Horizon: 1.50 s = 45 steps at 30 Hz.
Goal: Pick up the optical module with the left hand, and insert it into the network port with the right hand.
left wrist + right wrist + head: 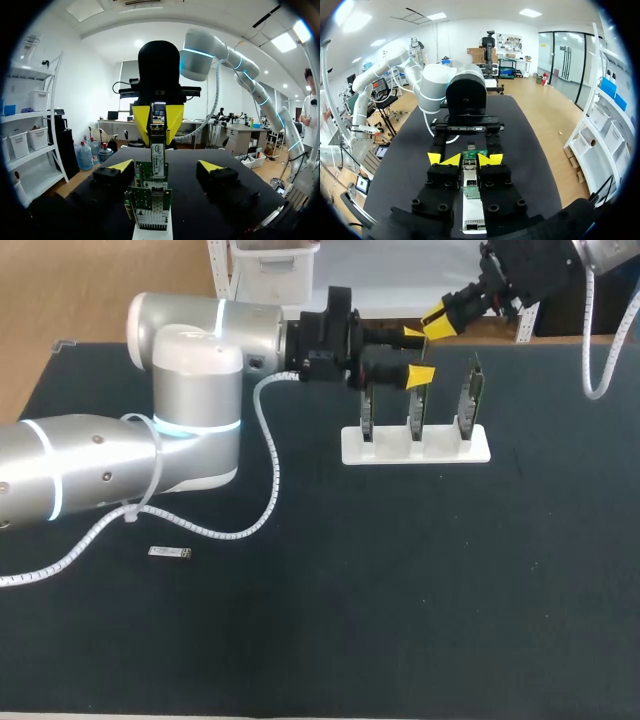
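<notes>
Only the left wrist view shows the right claw [157, 140] clamped on the optical module [158, 160], held upright over the network card [152, 200]. Left claw [165, 166] gapes wide, empty, straddling the card. White stand [415, 448] sits mid-desk [400, 620], with open room in front.

Head view: right arm [530, 265] is cut off at the top edge, and what sits between the right gripper [437, 320] tips is too small to read there; same for the small flat strip [170, 552] on the table [400, 590]. Left wrist view: optical module [157, 152] overlaps the network card [150, 197], contact or port seating unclear. White stand [152, 232] is clipped at the edge.
</notes>
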Each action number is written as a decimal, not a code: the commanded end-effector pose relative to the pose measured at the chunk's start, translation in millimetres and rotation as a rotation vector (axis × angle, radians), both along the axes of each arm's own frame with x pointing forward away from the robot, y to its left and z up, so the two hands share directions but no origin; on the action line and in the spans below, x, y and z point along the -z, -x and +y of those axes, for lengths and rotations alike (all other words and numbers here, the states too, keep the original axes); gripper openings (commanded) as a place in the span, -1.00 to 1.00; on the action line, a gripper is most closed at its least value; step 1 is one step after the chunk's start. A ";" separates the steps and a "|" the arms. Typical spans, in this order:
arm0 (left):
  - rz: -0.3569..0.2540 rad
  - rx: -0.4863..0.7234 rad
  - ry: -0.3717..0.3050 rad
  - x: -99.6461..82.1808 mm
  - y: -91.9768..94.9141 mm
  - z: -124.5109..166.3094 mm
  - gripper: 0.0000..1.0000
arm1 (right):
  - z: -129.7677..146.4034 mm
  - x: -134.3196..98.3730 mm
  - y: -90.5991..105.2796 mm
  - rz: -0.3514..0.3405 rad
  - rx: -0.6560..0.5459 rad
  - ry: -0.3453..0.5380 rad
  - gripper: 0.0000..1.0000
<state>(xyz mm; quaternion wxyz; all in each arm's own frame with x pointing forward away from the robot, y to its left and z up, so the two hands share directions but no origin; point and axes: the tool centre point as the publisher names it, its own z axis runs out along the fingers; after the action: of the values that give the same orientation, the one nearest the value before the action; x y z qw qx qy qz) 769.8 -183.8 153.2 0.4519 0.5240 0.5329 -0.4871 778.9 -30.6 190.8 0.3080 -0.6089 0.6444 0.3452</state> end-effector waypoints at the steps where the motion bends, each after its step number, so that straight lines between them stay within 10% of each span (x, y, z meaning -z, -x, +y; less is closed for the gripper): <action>1: 0.009 -0.001 -0.062 0.1 6.1 8.7 1.00 | -1.5 -0.3 -2.3 -0.003 0.000 -0.002 -1.00; 26: 0.004 0.005 -0.314 17.7 -4.3 19.5 1.00 | -4.9 1.1 -5.0 -0.013 0.012 -0.030 -1.00; 45: 0.024 0.051 -0.374 27.2 -3.1 31.7 1.00 | -2.2 3.7 -4.5 -0.011 0.006 -0.025 -1.00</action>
<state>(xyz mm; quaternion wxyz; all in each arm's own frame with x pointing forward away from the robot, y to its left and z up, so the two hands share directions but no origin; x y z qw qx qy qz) 767.1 -151.1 127.3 0.3337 0.5998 0.6114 -0.3937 783.4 -33.7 187.4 0.3210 -0.6034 0.6400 0.3511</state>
